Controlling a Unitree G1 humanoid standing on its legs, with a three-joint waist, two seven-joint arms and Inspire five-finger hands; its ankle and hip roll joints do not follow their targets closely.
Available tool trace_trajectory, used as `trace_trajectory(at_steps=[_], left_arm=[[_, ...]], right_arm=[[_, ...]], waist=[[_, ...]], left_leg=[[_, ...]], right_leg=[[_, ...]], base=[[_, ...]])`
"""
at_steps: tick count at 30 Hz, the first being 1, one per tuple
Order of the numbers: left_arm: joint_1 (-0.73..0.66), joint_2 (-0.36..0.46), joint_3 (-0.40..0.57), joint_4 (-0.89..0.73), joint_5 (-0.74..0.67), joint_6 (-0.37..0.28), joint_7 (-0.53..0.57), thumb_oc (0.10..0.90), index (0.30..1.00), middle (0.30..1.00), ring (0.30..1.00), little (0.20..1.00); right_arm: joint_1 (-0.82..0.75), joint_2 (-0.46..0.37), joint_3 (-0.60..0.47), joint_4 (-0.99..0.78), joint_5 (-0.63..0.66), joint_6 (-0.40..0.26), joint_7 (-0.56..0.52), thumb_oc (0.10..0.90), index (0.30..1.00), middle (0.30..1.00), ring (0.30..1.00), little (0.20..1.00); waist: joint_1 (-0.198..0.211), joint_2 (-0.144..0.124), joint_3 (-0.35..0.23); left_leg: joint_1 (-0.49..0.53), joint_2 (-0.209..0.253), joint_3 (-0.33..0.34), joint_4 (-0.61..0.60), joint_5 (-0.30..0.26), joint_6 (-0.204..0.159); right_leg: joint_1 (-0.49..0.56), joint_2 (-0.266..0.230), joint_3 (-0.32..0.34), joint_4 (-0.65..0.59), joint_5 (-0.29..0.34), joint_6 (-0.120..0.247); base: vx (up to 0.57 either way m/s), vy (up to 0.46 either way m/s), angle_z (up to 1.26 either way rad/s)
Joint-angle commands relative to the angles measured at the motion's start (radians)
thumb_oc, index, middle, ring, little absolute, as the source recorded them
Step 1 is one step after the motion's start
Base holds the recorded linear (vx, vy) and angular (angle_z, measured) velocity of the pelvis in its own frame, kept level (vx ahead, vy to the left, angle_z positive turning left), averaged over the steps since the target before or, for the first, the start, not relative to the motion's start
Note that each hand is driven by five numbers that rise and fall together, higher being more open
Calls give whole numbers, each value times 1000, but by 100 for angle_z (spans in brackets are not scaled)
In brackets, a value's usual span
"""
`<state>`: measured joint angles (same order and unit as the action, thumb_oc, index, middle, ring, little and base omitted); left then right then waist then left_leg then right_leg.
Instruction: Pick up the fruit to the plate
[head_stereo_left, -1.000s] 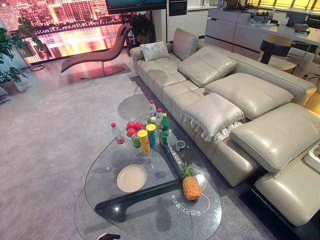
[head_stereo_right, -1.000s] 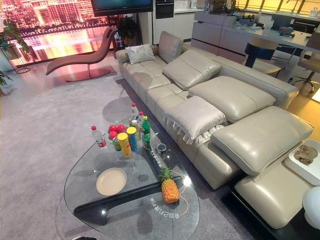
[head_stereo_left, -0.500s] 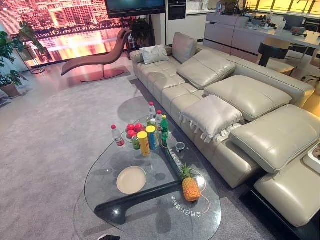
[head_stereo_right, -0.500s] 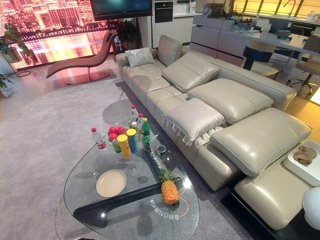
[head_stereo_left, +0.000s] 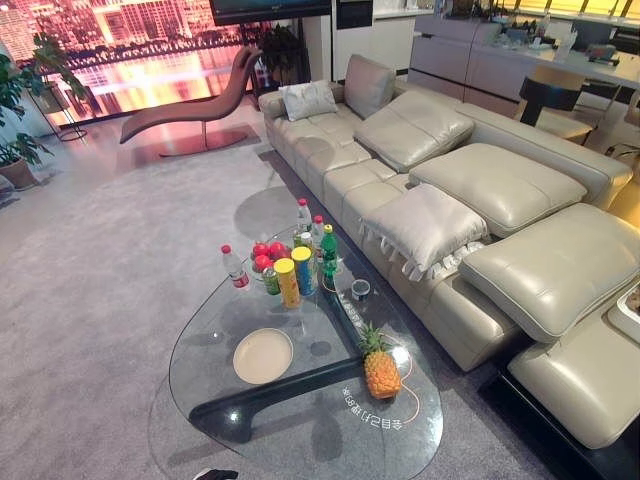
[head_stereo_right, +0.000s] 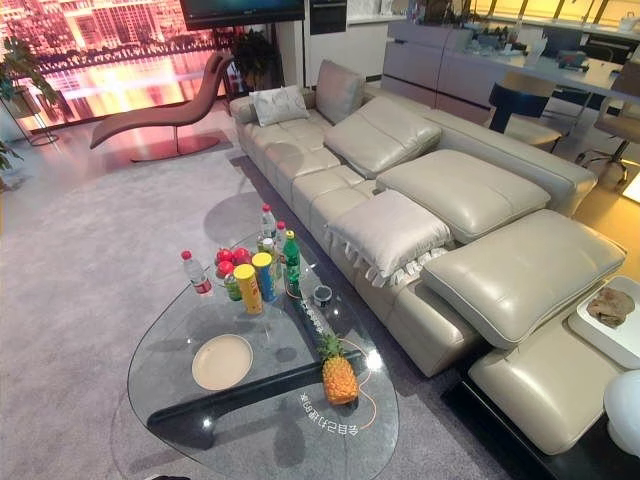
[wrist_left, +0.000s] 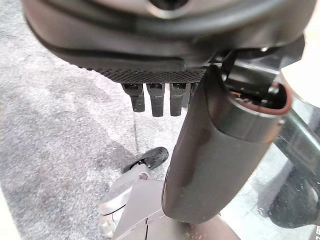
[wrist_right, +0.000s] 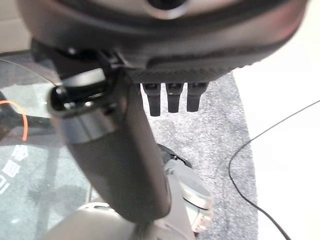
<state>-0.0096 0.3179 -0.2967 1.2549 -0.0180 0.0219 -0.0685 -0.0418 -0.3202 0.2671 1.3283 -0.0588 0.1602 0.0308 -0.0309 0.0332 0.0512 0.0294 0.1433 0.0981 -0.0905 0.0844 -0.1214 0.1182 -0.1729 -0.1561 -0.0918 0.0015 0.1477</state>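
left eye view: a glass table (head_stereo_left: 200, 350) stands on grey carpet (head_stereo_left: 100, 260) with a long beige sofa (head_stereo_left: 480, 190) along its right side; an empty cream plate (head_stereo_left: 263, 356) lies on the near-left part of the glass; a pineapple (head_stereo_left: 381, 368) lies on its side on the near-right part, well apart from the plate; at the far end of the table red fruit (head_stereo_left: 266, 256) is heaped together, just behind a yellow can (head_stereo_left: 287, 283) and a blue can (head_stereo_left: 304, 271); a green bottle (head_stereo_left: 329, 251) and clear bottles (head_stereo_left: 304, 220) stand just right of the fruit, and a small red-capped bottle (head_stereo_left: 235, 267) stands to its left; a small dark cup (head_stereo_left: 360, 290) sits between the bottles and the pineapple; a white cushion (head_stereo_left: 425, 228) lies on the sofa near the table; a lounge chair (head_stereo_left: 195, 105) stands far off on the left.

right eye view: the same layout; a white tray (head_stereo_right: 610, 320) rests at the right edge beside the sofa.

left wrist view: the left hand (wrist_left: 200, 150) hangs over the carpet beside the table's edge, its fingers (wrist_left: 156, 99) straight and relaxed, its thumb (wrist_left: 220, 145) extended, holding nothing.

right wrist view: the right hand (wrist_right: 120, 150) hangs likewise near the glass, fingers (wrist_right: 173, 97) straight, thumb (wrist_right: 110, 150) out, empty.
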Motion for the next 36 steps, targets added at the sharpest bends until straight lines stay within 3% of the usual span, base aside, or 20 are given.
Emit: trace_trajectory(at_steps=[1, 6, 10, 13, 17, 20, 24, 28, 36], left_arm=[[-129, -12, -3, 31, -89, -6, 39, 800, 900, 900, 900, 900], [-200, -7, 1, 13, -160, -22, 39, 800, 900, 900, 900, 900], [-262, 9, -16, -9, -298, -21, -110, 800, 900, 900, 900, 900], [-292, 3, -31, -24, -380, -93, -79, 800, 900, 900, 900, 900], [-329, 5, 1, -79, -560, -180, -25, 800, 900, 900, 900, 900], [-349, 31, 54, -148, -711, -215, 16, 800, 900, 900, 900, 900], [-377, 44, 102, -186, -788, -277, 64, 800, 900, 900, 900, 900], [-402, 50, 119, -207, -795, -301, 94, 800, 900, 900, 900, 900], [-403, 50, 128, -250, -804, -329, 161, 800, 900, 900, 900, 900]], right_arm=[[-118, -44, -14, 50, -6, -5, -42, 800, 900, 900, 900, 900], [-202, -60, 3, 14, 30, 7, -113, 800, 900, 900, 900, 900], [-277, -91, 15, -11, 40, 15, -144, 800, 900, 900, 900, 900], [-316, -109, 6, -28, 71, 17, -194, 800, 900, 900, 900, 900], [-330, -138, -29, -77, 114, -99, -351, 800, 900, 900, 900, 900], [-331, -154, -48, -177, 157, -174, -485, 800, 900, 900, 900, 900], [-337, -138, -69, -252, 171, -271, -607, 800, 900, 900, 900, 900], [-378, -131, -70, -253, 167, -322, -659, 800, 900, 900, 900, 900], [-422, -155, -77, -261, 157, -349, -675, 800, 900, 900, 900, 900]], waist=[[20, 1, 161], [12, 33, 300], [-1, 47, 376], [3, 58, 418], [3, 64, 469], [-5, 52, 469], [-11, 43, 469], [-4, 34, 469], [3, 40, 469]], left_leg=[[-22, -12, -5, 3, -45, 13], [-154, -49, -46, 3, -7, 29], [-233, -66, -60, 3, 15, 34], [-276, -76, -58, 3, 24, 35], [-359, -87, -34, 55, 26, 40], [-475, -89, -24, 146, 7, 42], [-617, -91, -32, 258, -14, 46], [-734, -85, -45, 388, -51, 47], [-854, -66, -61, 494, -74, 54]], right_leg=[[-94, -46, -23, 5, 66, 25], [-237, -32, 12, 21, 97, 0], [-327, -16, 48, 65, 88, -16], [-387, -25, 49, 98, 86, -14], [-487, -37, 57, 161, 81, -11], [-588, -40, 66, 223, 70, -13], [-733, -29, 76, 332, 48, -17], [-847, -22, 62, 451, 12, -22], [-972, 1, 76, 564, -26, -38]], base=[[-220, 28, 1], [-216, 9, 6], [-113, 29, 0], [-79, 56, 1], [-86, 53, -3], [-91, -47, 1], [-79, -102, 8], [-48, -110, 13], [-25, -40, 1]])
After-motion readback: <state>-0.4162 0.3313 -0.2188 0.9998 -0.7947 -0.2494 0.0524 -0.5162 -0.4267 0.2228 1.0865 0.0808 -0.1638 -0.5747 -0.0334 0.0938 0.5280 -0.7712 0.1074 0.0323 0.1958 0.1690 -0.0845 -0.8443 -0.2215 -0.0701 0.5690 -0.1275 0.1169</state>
